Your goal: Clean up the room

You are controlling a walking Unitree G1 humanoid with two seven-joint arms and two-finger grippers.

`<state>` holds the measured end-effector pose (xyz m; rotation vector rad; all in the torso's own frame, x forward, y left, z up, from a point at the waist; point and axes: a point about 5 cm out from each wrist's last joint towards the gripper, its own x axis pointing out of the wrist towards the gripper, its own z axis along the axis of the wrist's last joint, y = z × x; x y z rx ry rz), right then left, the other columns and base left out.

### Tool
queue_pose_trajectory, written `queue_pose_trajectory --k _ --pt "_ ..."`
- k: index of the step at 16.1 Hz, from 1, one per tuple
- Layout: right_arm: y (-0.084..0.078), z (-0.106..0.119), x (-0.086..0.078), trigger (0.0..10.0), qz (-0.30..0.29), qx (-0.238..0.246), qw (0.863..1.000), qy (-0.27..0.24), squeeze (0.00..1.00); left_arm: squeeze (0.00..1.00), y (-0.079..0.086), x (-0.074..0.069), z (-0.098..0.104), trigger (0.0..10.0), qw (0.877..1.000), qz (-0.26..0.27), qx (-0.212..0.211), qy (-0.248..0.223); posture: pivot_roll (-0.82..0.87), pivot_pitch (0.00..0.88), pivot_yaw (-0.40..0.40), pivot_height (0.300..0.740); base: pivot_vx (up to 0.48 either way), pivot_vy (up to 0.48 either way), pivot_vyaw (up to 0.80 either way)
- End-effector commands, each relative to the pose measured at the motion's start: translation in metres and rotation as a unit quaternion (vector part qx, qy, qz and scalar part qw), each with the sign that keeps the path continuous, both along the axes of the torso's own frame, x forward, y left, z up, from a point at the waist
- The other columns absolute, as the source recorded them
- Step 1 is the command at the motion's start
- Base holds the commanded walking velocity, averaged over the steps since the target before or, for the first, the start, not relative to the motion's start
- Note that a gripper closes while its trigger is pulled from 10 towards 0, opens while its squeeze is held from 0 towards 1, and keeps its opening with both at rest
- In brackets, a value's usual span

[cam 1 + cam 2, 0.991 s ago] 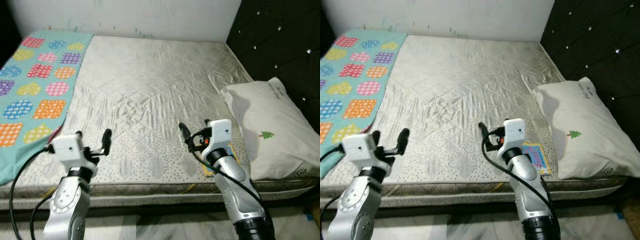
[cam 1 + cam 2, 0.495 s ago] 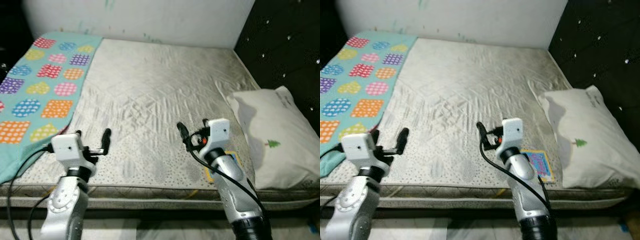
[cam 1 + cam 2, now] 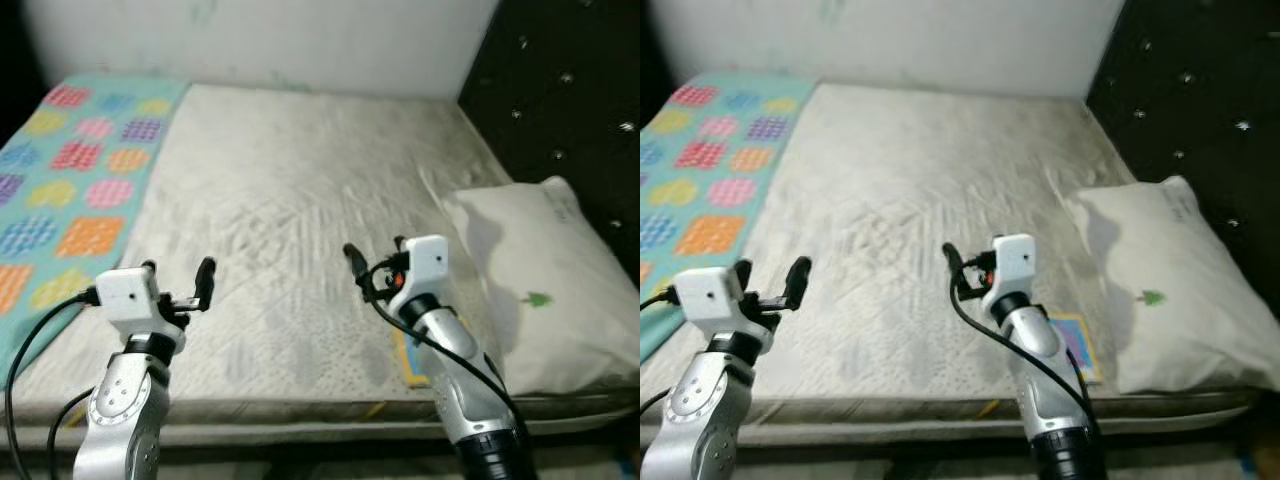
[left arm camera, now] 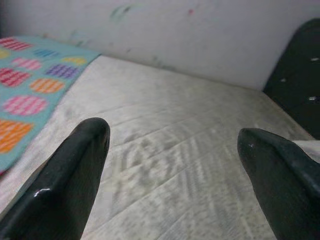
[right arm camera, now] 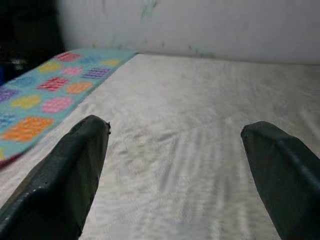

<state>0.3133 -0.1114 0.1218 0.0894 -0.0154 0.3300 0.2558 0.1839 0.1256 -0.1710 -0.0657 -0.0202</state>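
A bare quilted mattress lies before me. A teal blanket with coloured patches covers its left side. A white pillow with a small green tree print rests at the right, against the black headboard. A small colourful book lies flat near the front edge, partly hidden behind my right arm. My left gripper hovers open over the front left of the mattress, holding nothing. My right gripper hovers open over the front middle, also holding nothing. In the wrist views, black fingers stand wide apart.
A white wall runs along the far side of the bed. The tufted headboard closes off the right. The mattress's front edge is just below my arms. The picture is slightly blurred.
The whole picture has shifted and blurred a little, so the camera has moved. Both arms have moved a little, fingers still apart. Nothing on the bed has moved.
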Motion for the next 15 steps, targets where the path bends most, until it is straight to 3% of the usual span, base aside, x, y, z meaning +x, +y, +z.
queue_pose_trajectory --k 1,6,15 --pt "-0.0137 -0.0033 -0.0004 10.0 -0.021 -0.005 1.000 0.006 0.00 0.00 -0.0067 0.0000 -0.0032 10.0 1.000 -0.004 -0.002 0.012 -0.04 0.075 -0.077 0.740 0.000 0.000 0.00" --pt "-0.0144 -0.0077 0.0011 10.0 -0.020 -0.007 1.000 0.018 0.00 0.00 -0.0054 0.0024 -0.0081 10.0 0.999 0.008 -0.022 0.023 -0.04 0.059 -0.079 0.740 0.000 0.000 -0.11" --pt "-0.0139 -0.0115 0.0058 10.0 -0.015 -0.012 0.999 0.027 0.00 0.00 -0.0094 0.0071 -0.0083 10.0 1.000 -0.003 -0.025 0.018 -0.05 0.043 -0.077 0.740 0.000 0.371 -0.48"
